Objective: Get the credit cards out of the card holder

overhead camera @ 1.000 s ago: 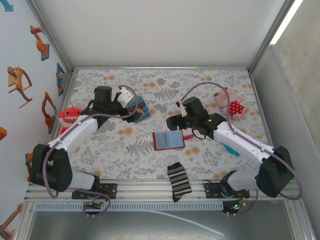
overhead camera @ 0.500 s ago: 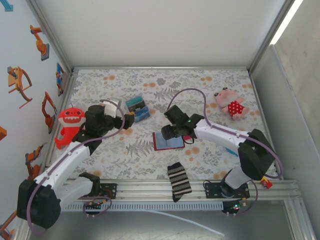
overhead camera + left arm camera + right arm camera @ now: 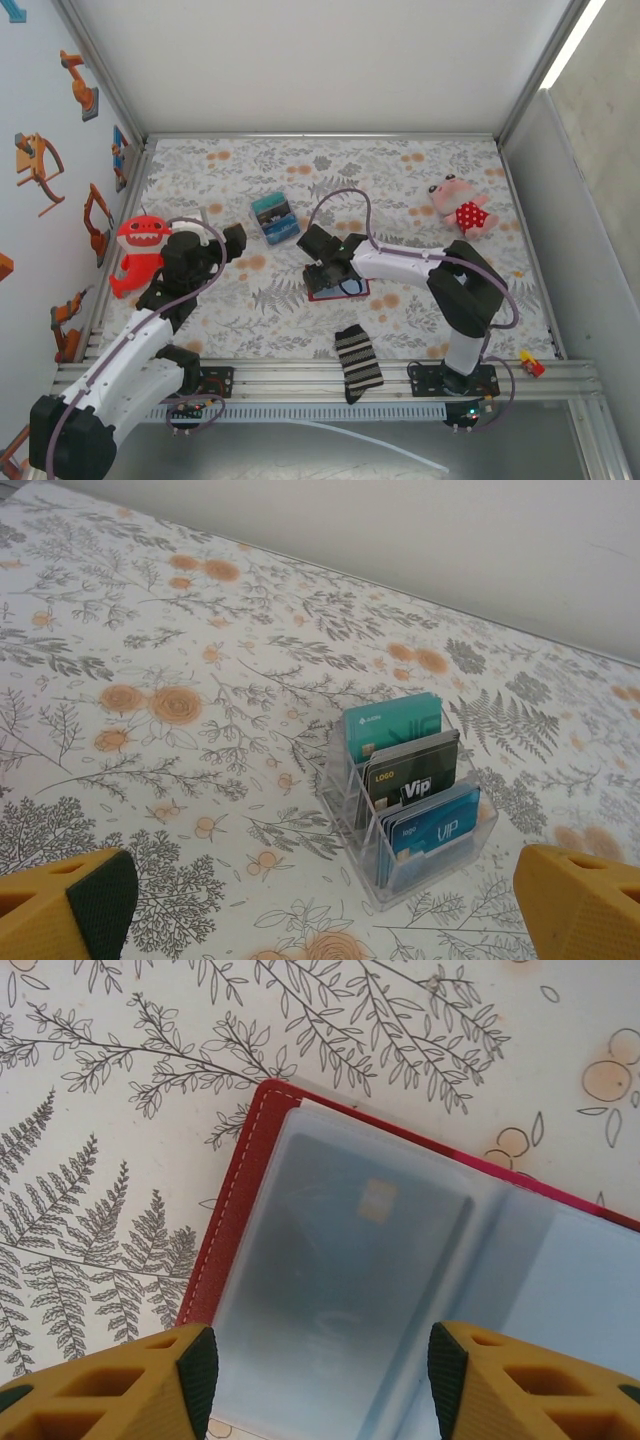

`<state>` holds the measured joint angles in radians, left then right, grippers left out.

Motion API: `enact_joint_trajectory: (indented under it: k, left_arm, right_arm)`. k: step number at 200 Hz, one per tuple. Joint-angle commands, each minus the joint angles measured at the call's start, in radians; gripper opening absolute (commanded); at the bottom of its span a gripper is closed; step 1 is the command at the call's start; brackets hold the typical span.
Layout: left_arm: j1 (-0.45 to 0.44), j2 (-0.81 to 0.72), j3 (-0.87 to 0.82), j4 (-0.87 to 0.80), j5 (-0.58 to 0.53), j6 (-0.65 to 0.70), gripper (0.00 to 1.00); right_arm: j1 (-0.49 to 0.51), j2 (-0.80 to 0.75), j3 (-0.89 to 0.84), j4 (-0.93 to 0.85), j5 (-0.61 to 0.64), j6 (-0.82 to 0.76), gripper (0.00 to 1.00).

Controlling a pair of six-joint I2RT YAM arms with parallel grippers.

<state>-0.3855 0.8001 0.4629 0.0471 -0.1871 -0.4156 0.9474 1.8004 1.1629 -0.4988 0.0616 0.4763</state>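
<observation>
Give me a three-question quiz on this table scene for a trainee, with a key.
1. True or false: the wallet lies open on the table.
2. The sock lies: A at the table's near edge, B at its far edge, C on the wallet.
3. Fill in: the ___ gripper hovers over the wallet, jaws apart.
Key: 1 true; 2 A; 3 right gripper.
</observation>
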Motion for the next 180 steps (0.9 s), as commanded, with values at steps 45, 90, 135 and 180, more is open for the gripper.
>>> enact_joint_trajectory:
  k: [45, 90, 135, 180]
  left_arm:
    - [0.002, -0.002, -0.004, -0.003, -0.030, -0.048, 0.97]
    - [0.002, 0.023, 0.011, -0.016, -0.030, -0.055, 0.97]
    - [0.002, 0.035, 0.019, -0.007, -0.004, -0.052, 0.97]
    - [0.002, 0.039, 0.031, -0.010, 0.022, -0.041, 0.97]
  right_arm:
    - [0.034, 0.047, 0.059, -0.073, 0.038, 0.019, 0.61]
    - [0.047, 0.082, 0.070, -0.081, 0.035, 0.024, 0.63]
    - [0.048, 0.093, 0.053, -0.075, 0.047, 0.036, 0.61]
    - [0.046, 0.076, 0.027, -0.035, 0.019, 0.042, 0.56]
